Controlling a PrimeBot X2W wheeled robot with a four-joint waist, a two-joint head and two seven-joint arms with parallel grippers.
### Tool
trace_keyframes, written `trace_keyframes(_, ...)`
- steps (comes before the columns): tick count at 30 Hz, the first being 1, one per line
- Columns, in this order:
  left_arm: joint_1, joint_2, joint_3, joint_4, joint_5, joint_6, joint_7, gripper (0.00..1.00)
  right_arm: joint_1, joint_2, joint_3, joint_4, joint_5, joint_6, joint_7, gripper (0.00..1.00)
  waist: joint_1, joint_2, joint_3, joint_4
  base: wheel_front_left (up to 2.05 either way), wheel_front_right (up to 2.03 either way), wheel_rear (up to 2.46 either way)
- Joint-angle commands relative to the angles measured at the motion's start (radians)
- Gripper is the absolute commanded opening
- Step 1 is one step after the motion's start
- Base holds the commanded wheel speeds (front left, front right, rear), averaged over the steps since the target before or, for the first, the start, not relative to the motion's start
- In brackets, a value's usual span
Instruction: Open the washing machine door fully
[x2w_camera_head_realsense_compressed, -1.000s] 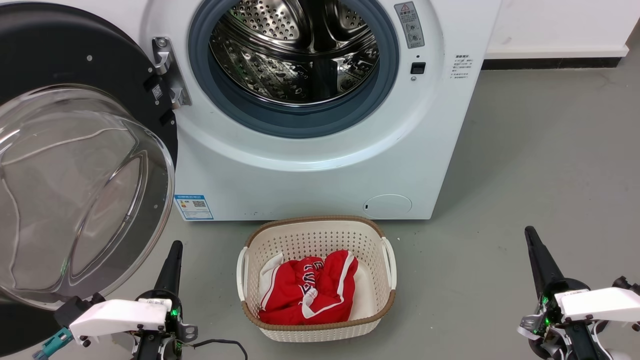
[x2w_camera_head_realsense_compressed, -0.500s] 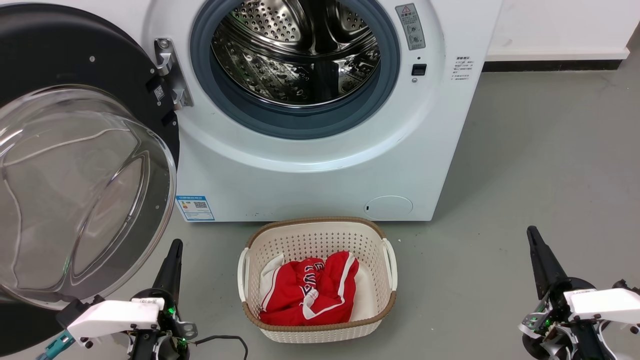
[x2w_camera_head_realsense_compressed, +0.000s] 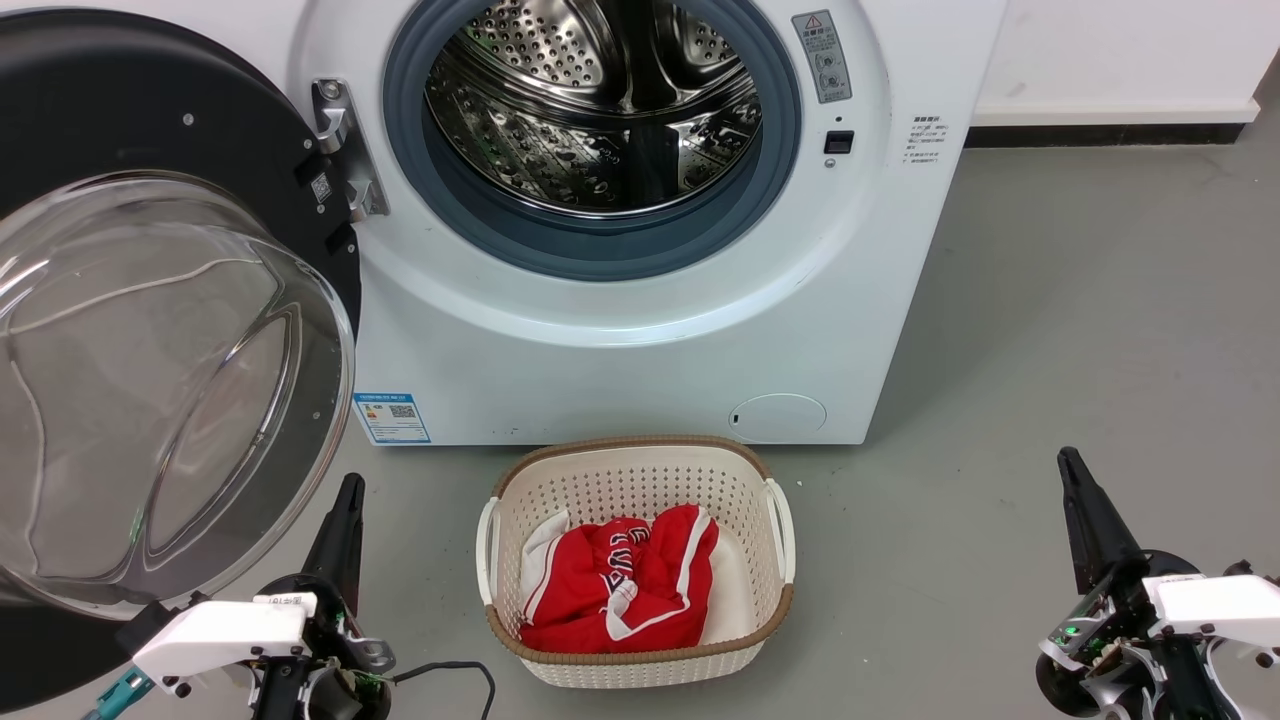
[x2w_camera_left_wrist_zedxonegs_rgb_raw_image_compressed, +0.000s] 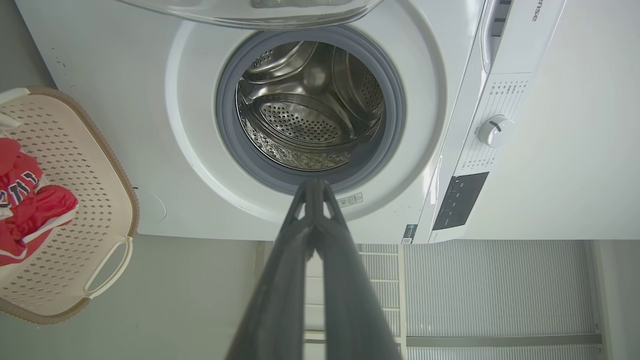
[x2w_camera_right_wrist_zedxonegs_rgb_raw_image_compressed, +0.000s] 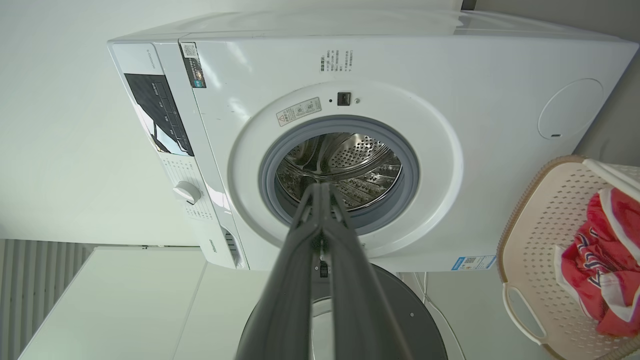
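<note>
The washing machine door (x2w_camera_head_realsense_compressed: 120, 150), a glossy black disc with a bulging clear glass bowl (x2w_camera_head_realsense_compressed: 150, 390), stands swung wide to the left of the white machine (x2w_camera_head_realsense_compressed: 640, 340). Its hinge (x2w_camera_head_realsense_compressed: 335, 150) sits beside the open steel drum (x2w_camera_head_realsense_compressed: 600, 110). The left gripper (x2w_camera_head_realsense_compressed: 350, 487) is shut and empty, raised above the floor just right of the glass bowl. Far off at the lower right, the right gripper (x2w_camera_head_realsense_compressed: 1068, 462) is shut and empty too. In the left wrist view the fingers (x2w_camera_left_wrist_zedxonegs_rgb_raw_image_compressed: 315, 186) press together before the drum (x2w_camera_left_wrist_zedxonegs_rgb_raw_image_compressed: 310, 125). The right wrist view shows the door (x2w_camera_right_wrist_zedxonegs_rgb_raw_image_compressed: 400, 320) beneath the shut fingers (x2w_camera_right_wrist_zedxonegs_rgb_raw_image_compressed: 320, 187).
A cream laundry basket (x2w_camera_head_realsense_compressed: 770, 520) holding red and white clothes (x2w_camera_head_realsense_compressed: 620, 575) sits on the grey floor (x2w_camera_head_realsense_compressed: 1050, 330) in front of the machine, between the two grippers. A white wall with a dark skirting (x2w_camera_head_realsense_compressed: 1100, 130) runs behind at the right.
The whole head view has shifted slightly, so the camera moved. Both arms have stayed almost where they were; the door stays as it was.
</note>
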Motion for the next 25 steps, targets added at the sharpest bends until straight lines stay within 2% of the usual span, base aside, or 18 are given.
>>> trace_keyframes(1, -0.008, -0.002, 0.004, 0.001, -0.002, -0.004, 0.003, 0.00, -0.011, 0.003, -0.002, 0.003, 0.001, 0.000, 0.002, 0.00, -0.0001, 0.0000, 0.000, 0.000, 0.00, 0.00, 0.00)
trace_keyframes(25, -0.008, -0.002, 0.003, 0.001, -0.002, -0.004, 0.003, 0.00, -0.013, 0.010, -0.011, 0.003, -0.008, 0.000, 0.011, 0.00, -0.0001, 0.0000, 0.000, 0.000, 0.00, 0.00, 0.00)
